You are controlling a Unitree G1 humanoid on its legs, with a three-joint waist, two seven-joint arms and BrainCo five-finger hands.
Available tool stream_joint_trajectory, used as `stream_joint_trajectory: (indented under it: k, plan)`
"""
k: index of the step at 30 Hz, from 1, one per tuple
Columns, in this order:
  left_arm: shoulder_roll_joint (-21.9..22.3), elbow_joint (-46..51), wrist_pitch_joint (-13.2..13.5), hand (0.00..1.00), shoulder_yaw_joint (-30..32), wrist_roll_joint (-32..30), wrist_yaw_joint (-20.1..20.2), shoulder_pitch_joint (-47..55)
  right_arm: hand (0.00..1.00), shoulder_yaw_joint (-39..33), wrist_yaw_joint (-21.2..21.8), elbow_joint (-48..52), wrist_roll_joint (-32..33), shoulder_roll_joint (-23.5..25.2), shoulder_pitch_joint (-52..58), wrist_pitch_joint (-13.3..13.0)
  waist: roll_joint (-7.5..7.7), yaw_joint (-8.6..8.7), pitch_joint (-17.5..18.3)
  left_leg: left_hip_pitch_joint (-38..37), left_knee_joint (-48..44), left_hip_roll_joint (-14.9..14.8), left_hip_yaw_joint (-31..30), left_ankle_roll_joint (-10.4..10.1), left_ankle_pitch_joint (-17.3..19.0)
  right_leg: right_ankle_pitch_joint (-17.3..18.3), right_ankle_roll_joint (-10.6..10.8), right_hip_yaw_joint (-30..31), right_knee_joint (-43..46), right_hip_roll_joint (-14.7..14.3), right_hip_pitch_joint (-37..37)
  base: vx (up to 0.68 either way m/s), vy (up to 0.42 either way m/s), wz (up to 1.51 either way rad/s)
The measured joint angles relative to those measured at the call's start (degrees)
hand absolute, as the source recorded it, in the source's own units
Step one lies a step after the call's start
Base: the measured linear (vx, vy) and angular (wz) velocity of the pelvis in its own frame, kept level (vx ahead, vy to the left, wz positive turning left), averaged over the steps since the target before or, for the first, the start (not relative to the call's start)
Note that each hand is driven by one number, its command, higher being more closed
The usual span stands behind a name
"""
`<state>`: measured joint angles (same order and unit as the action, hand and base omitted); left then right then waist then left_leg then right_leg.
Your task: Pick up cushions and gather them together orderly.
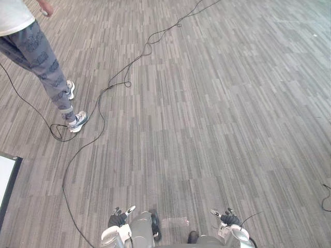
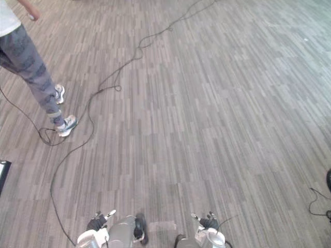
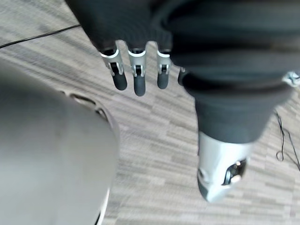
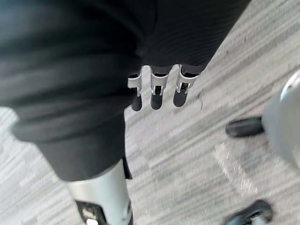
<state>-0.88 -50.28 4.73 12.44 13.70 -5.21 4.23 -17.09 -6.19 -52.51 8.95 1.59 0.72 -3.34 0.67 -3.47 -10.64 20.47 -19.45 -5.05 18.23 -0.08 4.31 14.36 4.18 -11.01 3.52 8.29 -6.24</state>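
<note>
I see no cushion on the grey striped carpet ahead. My left hand (image 1: 118,219) hangs low at the bottom of the eye views, left of centre, and my right hand (image 1: 227,218) hangs right of centre. In the left wrist view the left hand's fingers (image 3: 136,77) point straight down over the carpet and hold nothing. The right hand's fingers (image 4: 157,93) are likewise straight and empty above the floor.
A person (image 1: 44,62) in patterned trousers and white trainers stands at the upper left. A flat white panel with a dark frame (image 1: 8,181) lies at the left edge. A small dark object (image 2: 329,181) sits at the right edge. Carpet stretches ahead.
</note>
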Motion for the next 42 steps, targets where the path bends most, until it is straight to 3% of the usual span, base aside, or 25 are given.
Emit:
stream_joint_trajectory:
  k: [3, 5, 6, 7, 8, 9, 11, 13, 16, 18, 19, 20, 21, 22, 25, 28, 30, 32, 34, 35, 36, 37, 39, 40, 42]
  plan:
    - [0.03, 1.34, 0.01, 0.0, -0.22, 0.04, -0.48, -0.73, 0.0, 0.72, 0.25, -0.04, -0.13, 2.09, -0.57, 0.21, 1.65, -0.79, 0.68, 0.27, -4.86, 0.74, 2.35, 2.89, 5.32, -2.94, 1.46, 2.69, 1.31, 2.48, 0.0, 0.5, 0.258, -0.12]
    - [-0.04, 1.53, -0.01, 0.0, -1.6, -0.03, -0.76, -0.72, 0.0, 0.83, 0.61, 0.45, -0.33, 2.26, -0.4, 0.38, 1.92, -1.28, 0.79, -3.1, -5.58, 1.15, 3.38, 3.18, 8.59, -3.37, 2.38, 3.8, 7.21, 3.3, 0.01, 0.46, 0.256, -0.34]
    - [-0.15, 1.54, -0.02, 0.0, -3.58, -0.07, -0.73, -0.74, 0.0, 0.93, 0.7, 1.84, -0.58, 2.26, 0.45, 0.39, 1.89, -1.32, 0.79, -7.27, -4.41, 1.78, 3.98, 3.07, 10.48, -3.82, 3.89, 4.93, 21.09, 4.63, 4.39, 0.53, 0.286, -0.33]
    - [-0.16, 1.54, -0.02, 0.0, -4.23, -0.08, -0.72, -0.75, 0.0, 0.92, 0.7, 2.22, -0.62, 2.21, 0.75, 0.37, 1.9, -1.29, 0.79, -8.56, -3.82, 2.01, 4.12, 3.09, 10.93, -4.87, 4.92, 5.54, 25.98, 5.13, 6.26, 0.49, 0.257, -0.14]
    - [-0.43, 1.33, -0.11, 0.0, -6.32, -0.13, -0.69, -0.87, 0.0, 1.27, 0.8, 2.59, -1.66, 2.05, 1.89, 0.37, 2.25, -0.33, 0.76, -13.2, -1.7, 3.29, 3.81, 3.17, 12.6, -9.51, 6.03, 7.34, 43.65, 6.75, 13.36, 0.42, 0.148, 0.16]
    - [-0.36, 1.23, -0.23, 0.0, -7.4, -0.12, -0.69, -0.83, 0.0, 1.78, 0.95, 2.58, -2.08, 2.04, 2.78, 0.35, 2.2, 0.68, 0.58, -17.19, -0.41, 3.95, 3.04, 3.23, 13.81, -8.96, 5.13, 7.94, 54.71, 6.66, 17.89, 0.43, 0.111, 0.17]
    - [0.53, 1.21, -0.24, 0.0, -7.22, -0.11, -0.74, -1.2, 0.0, 1.83, 1.04, 4.61, -2.15, 1.9, 3.28, 0.26, 2.03, 1.18, 0.42, -23.43, 3.07, 4.33, 3.04, 2.87, 14.84, -5.91, 1.89, 6.19, 61.92, 5.53, 24.34, 0.44, 0.056, 0.04]
    - [0.71, 1.08, -0.23, 0.0, -7.09, -0.07, -0.72, -1.66, 0.0, 1.57, 1.12, 5.04, -2.16, 1.93, 2.77, -0.22, 2.0, 1.85, 0.41, -27.97, 6.54, 4.17, 2.7, 2.25, 15.21, -3.04, 1.13, 2.28, 60.07, 4.27, 29.5, 0.44, 0.019, 0.15]
    - [1.08, -1.79, -0.18, 0.0, -6.03, -0.13, -0.74, -4.27, 0.0, 1.58, 1.35, 4.51, -2.16, 0.83, 0.86, -0.64, 0.99, 3.57, -0.22, -33.9, 11.18, 2.6, 1.32, 1.3, 15.74, -2.87, -1.96, -7.51, 37.64, 1.51, 34.38, 0.52, -0.054, 0.38]
    - [0.8, -2.81, -0.13, 0.0, -6.16, -0.15, -0.62, -4.97, 0.0, 1.57, 1.33, 2.3, -2.23, 0.08, 0.03, -0.63, 1.12, 4.45, -0.38, -36.21, 12.86, 2.69, -1.82, 1.24, 15.7, -9.81, -2.08, -8.47, 18.01, -1.29, 34.01, 0.62, -0.146, 0.6]
    - [0.64, -4.49, -0.19, 0.0, -6.03, -0.13, -0.46, -5.34, 0.0, 1.51, 1.3, 0.4, -2.28, -1.23, -0.49, -0.55, 0.92, 5.11, -1.29, -40.09, 13.41, 2.22, -5.95, 0.58, 15.86, -22.12, -7.69, -5.1, 11.83, -3.58, 32.18, 0.67, -0.198, 0.49]
    - [1.28, -5.0, -0.24, 0.0, -5.61, -0.1, -0.52, -5.66, 0.0, 1.48, 1.33, -0.13, -2.31, -1.99, -1.21, -0.58, -0.67, 5.05, -1.63, -40.59, 13.38, 1.22, -6.62, 0.14, 15.59, -20.36, -7.93, -5.91, 12.94, -4.45, 31.96, 0.82, -0.248, 0.25]
    - [1.95, -5.19, -0.25, 0.0, -4.45, -0.14, -0.06, -5.3, 0.0, 0.26, 1.27, -0.6, -2.78, -2.81, -2.56, -0.35, -2.7, 4.48, -1.94, -40.58, 11.67, -0.53, -8.05, -5.15, 11.77, -16.28, -8.61, -6.52, 18.05, -4.93, 32.5, 0.8, -0.264, -0.05]
    - [2.52, -5.15, -0.26, 0.0, -4.17, -0.28, 0.04, -5.26, 0.0, -0.99, 1.29, -0.21, -2.87, -2.62, -2.39, -0.1, -3.42, 4.55, -2.35, -40.06, 6.53, -1.38, -9.9, -5.85, 8.58, -11.86, -8.78, -7.47, 21.96, -4.85, 31.4, 0.8, -0.284, 0.05]
    - [3.07, -3.4, -0.32, 0.0, -2.08, -0.71, 0.44, -3.69, 0.0, 1.22, 1.29, 2.05, -2.81, -2.08, -0.63, -0.03, -4.01, 4.4, -2.69, -26.88, -27.65, -6.42, -10.37, -9.24, -3.91, -5.04, -9.03, -7.18, 19.81, -7.12, 21.7, 0.61, -0.183, -0.04]
    - [3.07, -1.55, -0.36, 0.0, -1.81, -0.71, 0.54, -2.8, 0.0, 2.84, 1.36, 2.33, -2.68, 0.19, -0.67, 0.0, -3.12, 2.92, -3.22, -16.63, -41.04, -9.24, -7.02, -5.69, 5.8, -2.64, -9.84, -4.56, 14.81, -9.5, 13.11, 0.57, -0.049, -0.41]
    - [2.62, 1.47, 0.01, 0.0, -2.05, -0.63, 0.6, -2.38, 0.0, 3.82, 1.55, 1.9, -2.26, 2.07, -0.55, 0.14, -1.52, 1.54, -3.02, -8.18, -32.07, -8.82, -1.65, -3.43, 11.59, -2.22, -8.51, -0.46, 9.41, -9.26, 5.03, 0.66, 0.008, -0.75]
    - [3.09, 2.43, 0.04, 0.0, -1.19, -0.66, 0.68, -2.22, 0.0, 3.7, 1.52, 1.96, -2.23, 2.59, -0.91, 0.17, -1.38, 0.19, -3.1, -4.22, -21.45, -7.46, -1.44, -2.6, 12.24, -1.23, -7.16, 2.96, 7.04, -8.55, 1.18, 0.49, 0.097, -0.97]
    - [3.72, 2.67, 0.17, 0.0, -0.3, -0.71, 0.71, -2.12, 0.0, 3.65, 1.47, 1.89, -2.27, 2.51, -0.55, 0.12, -1.65, 0.0, -2.89, -1.43, -6.5, -4.74, -4.64, -4.73, 9.06, 1.79, -5.37, 5.92, 5.34, -6.7, -1.95, 0.6, 0.217, -0.91]
    - [3.59, 2.64, 0.6, 0.0, -0.29, -0.7, 0.66, -1.85, 0.0, 3.82, 1.54, 0.96, -2.32, 2.36, -0.44, 0.17, -1.67, -0.23, -2.57, -0.48, -2.0, -3.25, -8.17, -6.23, 3.14, 3.94, -4.3, 8.35, 4.9, -5.55, -4.01, 0.72, 0.406, -1.14]
    - [2.63, 2.45, 1.0, 0.0, -0.21, -0.72, 0.6, -0.85, 0.0, 4.72, 1.62, -0.72, -2.33, 2.21, -0.25, 0.51, -0.49, -0.62, -0.5, -1.12, -2.99, -1.29, -7.87, -4.05, -0.15, 5.26, -3.99, 11.63, 5.06, -3.22, -4.86, 0.75, 0.43, -1.07]
    - [2.26, 2.39, 0.99, 0.0, -0.01, -0.73, 0.6, -0.77, 0.0, 5.12, 1.8, -1.03, -2.34, 2.16, -0.13, 0.69, 0.31, -0.71, 0.01, -1.07, -3.76, -1.02, -6.87, -3.76, 1.29, 5.19, -4.31, 12.34, 5.41, -2.52, -4.57, 0.81, 0.424, -1.02]
    - [1.23, 2.32, 0.84, 0.0, 0.15, -0.71, 0.44, -0.71, 0.0, 5.06, 2.08, 0.09, -3.39, 2.47, 1.09, 0.66, 2.53, -0.69, 0.85, -3.28, -8.38, -0.86, -2.48, -0.19, 7.63, 2.44, -0.46, 15.99, 19.59, -0.14, 0.93, 0.72, 0.362, -0.93]
    - [0.76, 2.28, 0.79, 0.0, 0.0, -0.71, 0.42, -0.86, 0.0, 5.62, 2.16, 0.39, -4.4, 2.35, 1.38, 0.68, 3.55, -0.74, 0.45, -7.18, -8.23, -0.59, 0.19, 0.46, 9.89, -0.21, 3.32, 17.51, 32.68, 0.82, 6.1, 0.61, 0.313, -0.98]
    - [0.28, 0.11, 0.23, 0.0, -0.66, -0.72, 0.35, -1.32, 0.0, 6.63, 2.71, 1.94, -4.44, 1.9, 1.99, 0.67, 2.93, 0.3, -0.77, -16.07, -6.63, -0.36, 2.51, 0.59, 13.14, -2.93, 6.17, 16.05, 53.9, 1.12, 14.01, 0.51, 0.215, -0.81]
